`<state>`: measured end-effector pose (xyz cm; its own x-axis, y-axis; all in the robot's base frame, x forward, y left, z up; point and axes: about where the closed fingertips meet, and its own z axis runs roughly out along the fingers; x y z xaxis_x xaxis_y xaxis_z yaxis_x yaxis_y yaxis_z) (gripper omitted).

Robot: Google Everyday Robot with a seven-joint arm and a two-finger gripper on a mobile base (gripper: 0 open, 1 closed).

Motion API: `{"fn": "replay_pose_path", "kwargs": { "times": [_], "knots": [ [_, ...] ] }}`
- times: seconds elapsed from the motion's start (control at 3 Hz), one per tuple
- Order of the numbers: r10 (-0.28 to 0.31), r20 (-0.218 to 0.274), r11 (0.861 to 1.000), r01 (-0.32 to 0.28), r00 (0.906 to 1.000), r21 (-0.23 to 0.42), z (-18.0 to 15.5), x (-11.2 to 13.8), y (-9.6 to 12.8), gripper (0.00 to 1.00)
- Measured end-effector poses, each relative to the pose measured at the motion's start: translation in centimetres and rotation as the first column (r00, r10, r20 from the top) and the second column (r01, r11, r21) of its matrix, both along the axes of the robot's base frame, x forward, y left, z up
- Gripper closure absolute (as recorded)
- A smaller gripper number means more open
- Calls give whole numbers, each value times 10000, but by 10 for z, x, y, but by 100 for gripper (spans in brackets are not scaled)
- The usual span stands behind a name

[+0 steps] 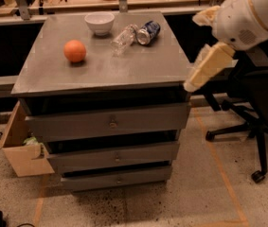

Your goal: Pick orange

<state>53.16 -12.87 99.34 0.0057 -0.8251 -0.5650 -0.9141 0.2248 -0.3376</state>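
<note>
On the desk (100, 74) the orange (75, 50) lies toward the left, with the bowl (100, 22) behind it to the right. A bottle (123, 38) and a can (147, 32) lie just beside each other, right of the bowl. The hand (208, 65) hangs by the desk's right front corner, well apart from the orange. A box (24, 148) sits on the floor, left of the drawers (110, 122).

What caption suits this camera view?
Gripper hovers off the cabinet's right edge; orange sits untouched on top, left of the white bowl.

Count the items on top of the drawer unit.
4: orange at left, white bowl at the back, clear bottle lying mid-back, blue can lying right beside it. None look hidden. Pincer hangs off the drawer unit's right edge, touching none.
</note>
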Motion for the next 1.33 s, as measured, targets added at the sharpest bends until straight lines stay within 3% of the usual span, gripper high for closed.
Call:
{"fn": "replay_pose_path", "kwargs": {
  "times": [0.33,0.67,1.0,1.33],
  "knots": [
    [595,771,9830,-719,9952,1690,5,45,75,0],
    [421,897,9665,-633,9951,2489,-11,93,154,0],
    [423,897,9665,-635,9951,2489,-11,92,154,0],
    [45,749,9574,-259,9972,2875,-22,108,168,0]
  ]
}}
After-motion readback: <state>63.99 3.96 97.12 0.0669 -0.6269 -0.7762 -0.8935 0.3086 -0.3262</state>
